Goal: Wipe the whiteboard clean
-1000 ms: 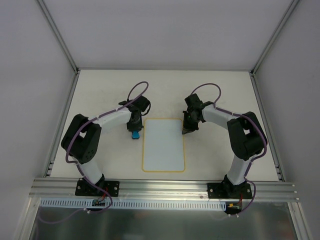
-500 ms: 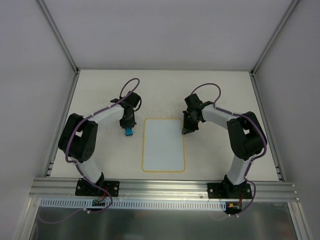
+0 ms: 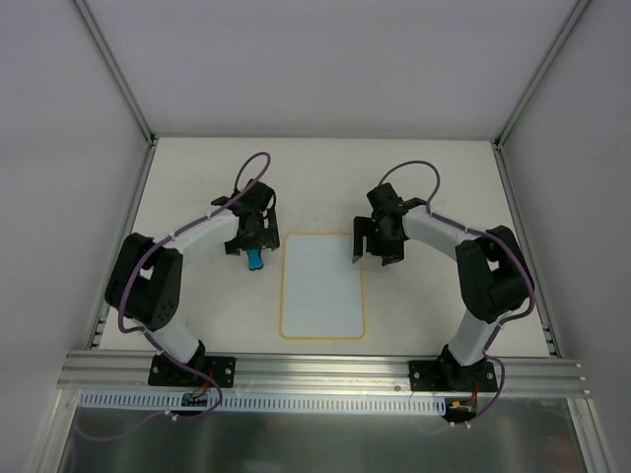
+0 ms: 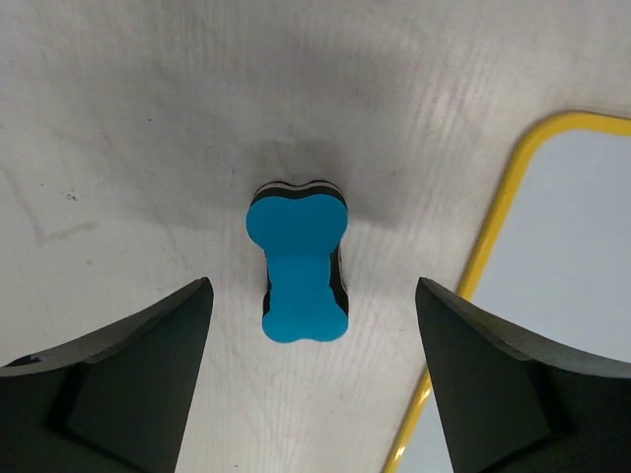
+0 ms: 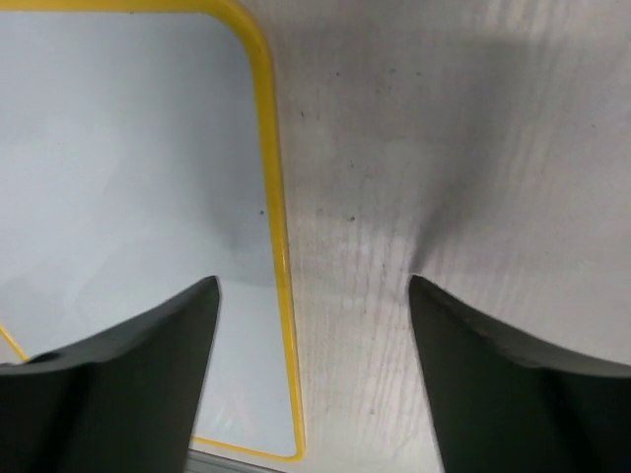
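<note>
The whiteboard (image 3: 322,286), white with a thin yellow border, lies flat at the table's middle, and its face looks plain white. A small blue eraser (image 3: 254,260) rests on the table just left of the board's top left corner. My left gripper (image 3: 253,242) hovers over it, open, and in the left wrist view the eraser (image 4: 299,266) sits free between the spread fingers (image 4: 138,374), beside the board's edge (image 4: 493,236). My right gripper (image 3: 375,253) is open over the board's top right corner, straddling the yellow border (image 5: 281,296) with nothing held.
The off-white tabletop (image 3: 434,315) is bounded by metal frame rails at both sides and an aluminium rail (image 3: 325,370) at the near edge, where the arm bases are bolted. Grey walls enclose the back and sides.
The left gripper carried the eraser off to the left of the board, then opened and let it go on the table. The right gripper opened from shut at the board's top right corner.
</note>
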Available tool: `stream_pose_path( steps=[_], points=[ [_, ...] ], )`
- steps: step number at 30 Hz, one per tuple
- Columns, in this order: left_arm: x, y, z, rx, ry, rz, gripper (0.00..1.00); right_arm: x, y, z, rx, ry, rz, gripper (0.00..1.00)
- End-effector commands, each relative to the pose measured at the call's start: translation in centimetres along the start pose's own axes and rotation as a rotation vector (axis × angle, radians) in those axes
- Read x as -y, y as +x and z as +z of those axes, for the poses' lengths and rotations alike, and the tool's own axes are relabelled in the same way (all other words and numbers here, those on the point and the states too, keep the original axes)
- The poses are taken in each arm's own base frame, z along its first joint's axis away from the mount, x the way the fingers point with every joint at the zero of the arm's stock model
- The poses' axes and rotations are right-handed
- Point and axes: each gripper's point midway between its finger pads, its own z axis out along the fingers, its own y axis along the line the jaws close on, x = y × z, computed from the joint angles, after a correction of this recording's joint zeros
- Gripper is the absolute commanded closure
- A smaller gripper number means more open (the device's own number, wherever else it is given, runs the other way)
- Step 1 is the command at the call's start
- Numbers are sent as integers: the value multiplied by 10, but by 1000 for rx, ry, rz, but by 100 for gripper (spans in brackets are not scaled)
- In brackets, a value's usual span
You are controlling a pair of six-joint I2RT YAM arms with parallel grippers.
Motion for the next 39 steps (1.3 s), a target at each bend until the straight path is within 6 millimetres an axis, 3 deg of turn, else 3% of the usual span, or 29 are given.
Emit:
stream_pose_path(
  steps=[1,2,3,6,10,11,13,15,16,17,19,20,22,23,27,32,35,39],
  points=[
    [12,-22,-38,92,105,-33,12,3,-23,-40,103,25,-50,13],
    [15,-31,-53,132,136,-38,3,1,-34,-57,150,26,-56,8],
    [16,-36,-61,154,152,-29,1,4,-42,-66,184,50,-64,4],
    [20,-57,-95,241,217,-1,1,10,-70,-107,292,56,-60,1],
    [16,-86,-143,364,266,13,1,36,-105,-166,424,62,9,1],
    [13,-95,-164,419,284,7,1,43,-107,-176,435,75,14,1],
    [3,-107,-185,491,271,16,1,60,-122,-214,527,97,56,1],
    [-12,-121,-218,598,244,4,1,70,-127,-237,581,101,81,1],
    [-19,-125,-230,638,231,3,1,80,-132,-261,644,100,109,1],
    [-27,-131,-254,705,234,-14,1,85,-134,-273,676,98,121,1],
    [-46,-139,-278,789,179,-18,1,93,-135,-299,736,110,117,1],
    [-55,-143,-303,853,177,-31,1,98,-135,-325,800,118,129,1],
    [-67,-146,-326,917,151,-17,1,109,-133,-353,872,197,82,1],
    [-77,-146,-347,970,143,-36,1,110,-128,-371,920,215,70,1],
    [-100,-145,-393,1085,120,-48,1,116,-116,-430,1069,293,44,1],
    [-126,-134,-445,1211,122,-87,1,115,-97,-472,1184,319,8,1],
    [-138,-127,-461,1254,114,-107,1,114,-84,-487,1233,322,-2,1],
    [-147,-122,-466,1270,94,-124,1,112,-73,-497,1287,304,-5,1]
  ],
)
